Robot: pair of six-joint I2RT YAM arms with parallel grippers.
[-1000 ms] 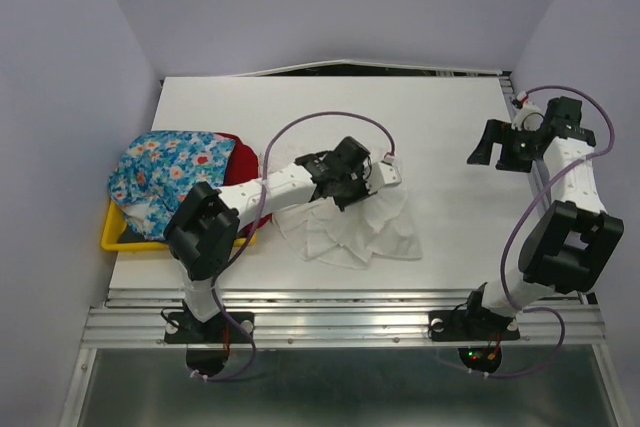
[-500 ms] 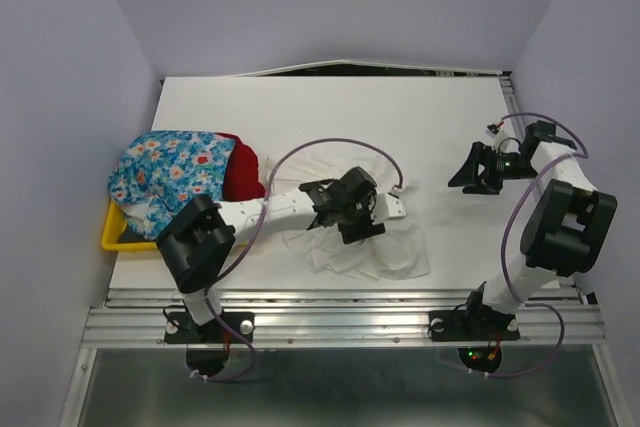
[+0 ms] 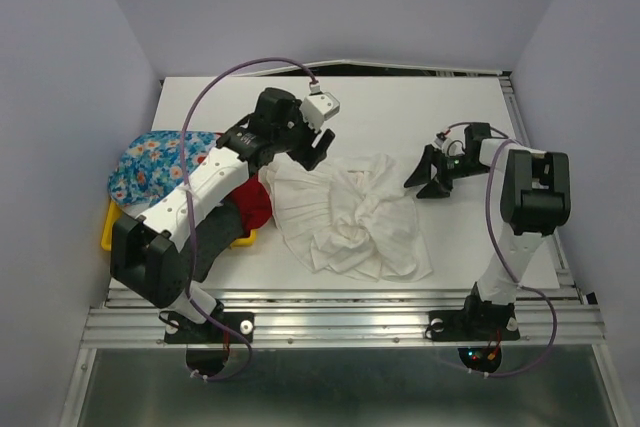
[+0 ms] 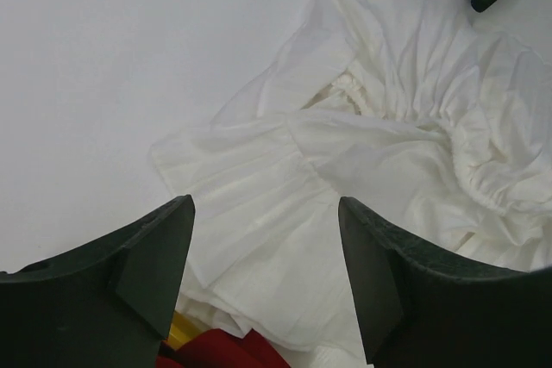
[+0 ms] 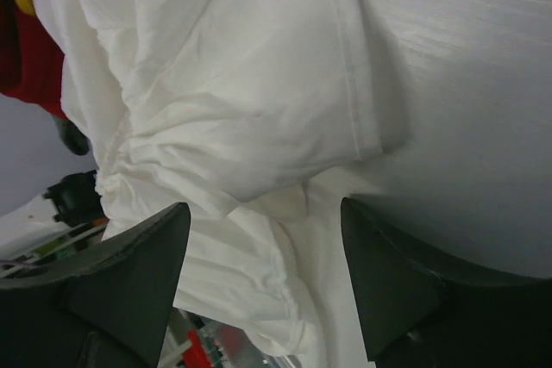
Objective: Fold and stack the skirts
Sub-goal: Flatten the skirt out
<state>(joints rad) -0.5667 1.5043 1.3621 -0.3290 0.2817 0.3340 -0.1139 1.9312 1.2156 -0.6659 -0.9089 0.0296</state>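
The thin white skirt (image 3: 350, 217) lies crumpled and spread in the middle of the table. My left gripper (image 3: 314, 147) hovers open above its far-left corner; in the left wrist view the gripper (image 4: 266, 204) has pleated white skirt (image 4: 362, 152) below it and nothing between its fingers. My right gripper (image 3: 424, 179) is open and low at the skirt's right edge, and in the right wrist view the gripper (image 5: 263, 208) faces the bunched white skirt (image 5: 216, 84). The blue flowered skirt (image 3: 150, 162) and the red skirt (image 3: 255, 202) lie at the left.
A yellow tray (image 3: 113, 237) at the table's left edge holds the flowered and red skirts. The red skirt (image 4: 233, 351) touches the white skirt's left border. The left arm's purple cable (image 3: 240, 72) arcs over the back left of the table.
My left gripper has opened, let go of the white skirt and moved back and left. The skirt now lies spread wider. My right gripper has come in low to the skirt's right edge.
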